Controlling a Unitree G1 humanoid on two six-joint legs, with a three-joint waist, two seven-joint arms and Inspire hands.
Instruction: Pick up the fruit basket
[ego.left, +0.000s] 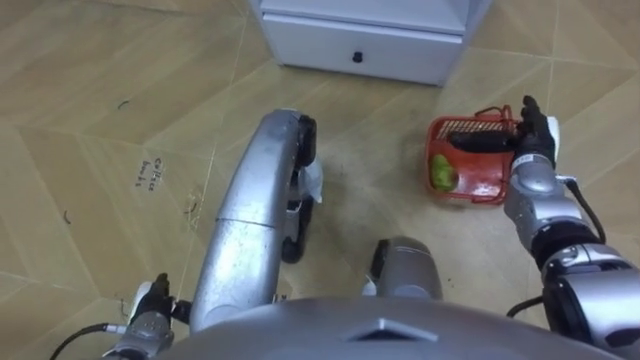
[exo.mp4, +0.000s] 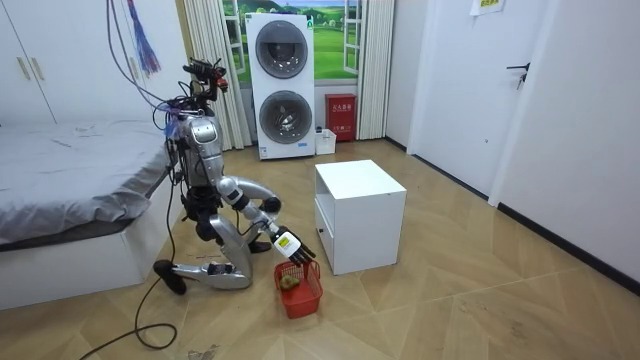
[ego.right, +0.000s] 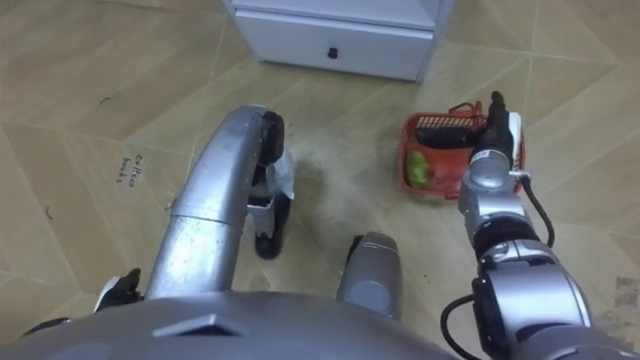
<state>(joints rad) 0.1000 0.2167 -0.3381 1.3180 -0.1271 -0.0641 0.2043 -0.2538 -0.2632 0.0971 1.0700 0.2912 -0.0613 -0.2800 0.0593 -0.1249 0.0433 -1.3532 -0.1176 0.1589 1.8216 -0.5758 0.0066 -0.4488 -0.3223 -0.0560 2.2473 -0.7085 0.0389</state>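
floor-level inspection, robot kneeling on the wooden floor between the bed and the white cabinet, trunk leaning forward, as seen in the room view. the fruit basket, red, with open mesh walls, stands upright on the floor at roughly 2 o'clock from the robot's body in the eye views, just in front of the cabinet's lower corner and apart from it. one green fruit lies inside, against the basket wall nearest the robot's midline. the right hand is over the far right edge of the basket, at about 2 o'clock. its fingers are stretched out and apart, not curled, and reach across the basket's top. whether they touch the rim or the handle cannot be told. the room view confirms this, with the right hand just above the basket and the basket resting on the floor. the left hand is low at about 8 o'clock, near the floor beside the robot's leg, well apart from the basket. its state cannot be told. the cabinet's drawer front with a small dark knob sits at 12 o'clock in the eye views. in the room view a stacked washer and dryer stand against the far wall at about 12 o'clock, with a red box just beside them at floor level.
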